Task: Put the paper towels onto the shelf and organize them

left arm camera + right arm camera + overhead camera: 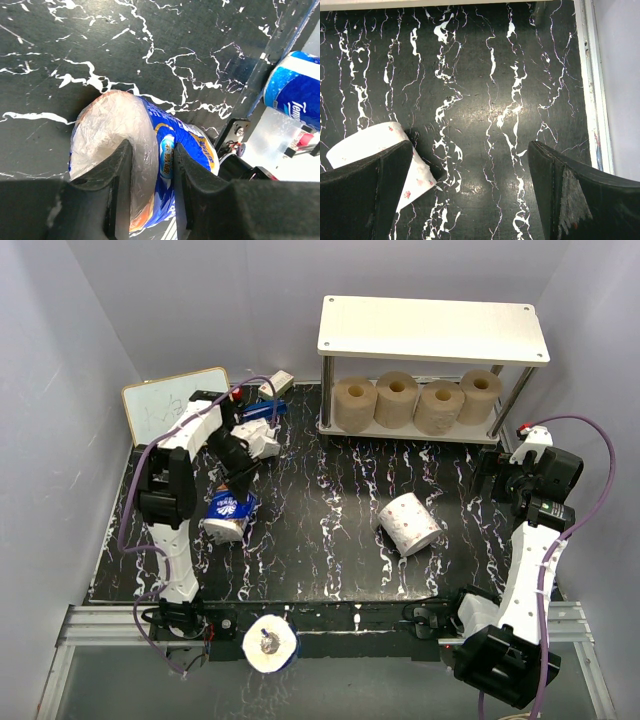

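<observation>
I log four tan paper rolls on the lower board of the cream two-tier shelf. Left pincer clamps a blue-wrapped roll on the black marbled counter. Right pincer gapes empty, and the white roll is unplaced.

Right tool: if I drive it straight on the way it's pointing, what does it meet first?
The right tool would probably meet the black marbled tabletop between its open jaws first. The white patterned roll beside one jaw might get clipped; depth is unclear.
</observation>
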Tool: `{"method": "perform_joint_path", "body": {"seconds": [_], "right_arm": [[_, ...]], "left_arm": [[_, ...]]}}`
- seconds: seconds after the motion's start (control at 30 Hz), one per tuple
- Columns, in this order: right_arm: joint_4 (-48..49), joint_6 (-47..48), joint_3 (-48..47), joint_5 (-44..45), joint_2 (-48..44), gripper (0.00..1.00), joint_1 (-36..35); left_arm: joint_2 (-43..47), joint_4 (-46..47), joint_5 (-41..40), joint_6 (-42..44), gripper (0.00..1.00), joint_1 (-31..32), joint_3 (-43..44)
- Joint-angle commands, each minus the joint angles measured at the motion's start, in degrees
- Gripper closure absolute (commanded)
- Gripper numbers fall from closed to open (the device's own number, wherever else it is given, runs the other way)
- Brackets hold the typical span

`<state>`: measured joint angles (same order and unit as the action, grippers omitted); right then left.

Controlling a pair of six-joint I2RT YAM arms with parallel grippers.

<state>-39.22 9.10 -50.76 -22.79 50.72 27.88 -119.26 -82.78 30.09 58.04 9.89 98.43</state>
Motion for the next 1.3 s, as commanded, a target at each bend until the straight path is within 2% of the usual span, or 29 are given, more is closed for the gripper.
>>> {"method": "perform_joint_path", "body": {"seconds": [0.0,0.13,0.33,0.43,0.53,0.67,0.73,0.83,1.03,1.27], "right_arm": [[2.53,0.56,-0.37,-0.08,-0.01,0.02,0.01],[2.57,0.56,-0.34,0.02,0.12,0.02,-0.01],[2.62,0.56,-0.26,0.03,0.19,0.02,0.04],[2.57,0.52,-0.25,0.04,0.42,0.02,0.05],[2.63,0.56,-0.26,0.16,0.51,0.02,0.02],[2.66,0.56,-0.3,0.23,0.73,0.02,0.05],[2.66,0.54,-0.3,0.22,0.91,0.02,0.05],[2.59,0.5,-0.3,0.27,0.96,0.02,0.0],[2.66,0.39,-0.23,0.65,1.05,0.02,0.12],[2.71,0.39,-0.21,0.64,0.51,0.02,0.59]], "left_arm": [[6.73,0.27,-1.33,-1.57,1.0,1.68,4.44],[8.91,0.59,-4.45,-8.69,1.0,4.83,14.9],[10.07,4.81,-6.83,-22.81,1.0,5.05,34.81],[12.8,11.12,-9.41,-31.95,1.0,5.77,38.21],[17.45,18.91,-17.64,-37.2,1.0,8.97,37.11],[22.24,32.42,-38.57,-34.46,1.0,18.41,34.18],[24.73,41.91,-44.4,-31.28,1.0,20.66,30.03],[26.36,52.91,-44.41,-29.34,1.0,21.74,26.61],[20.92,66.96,-48.75,-21.49,1.0,26.27,31.23],[9.23,74.05,-51.1,-14.13,1.0,30.66,38.92]]}}
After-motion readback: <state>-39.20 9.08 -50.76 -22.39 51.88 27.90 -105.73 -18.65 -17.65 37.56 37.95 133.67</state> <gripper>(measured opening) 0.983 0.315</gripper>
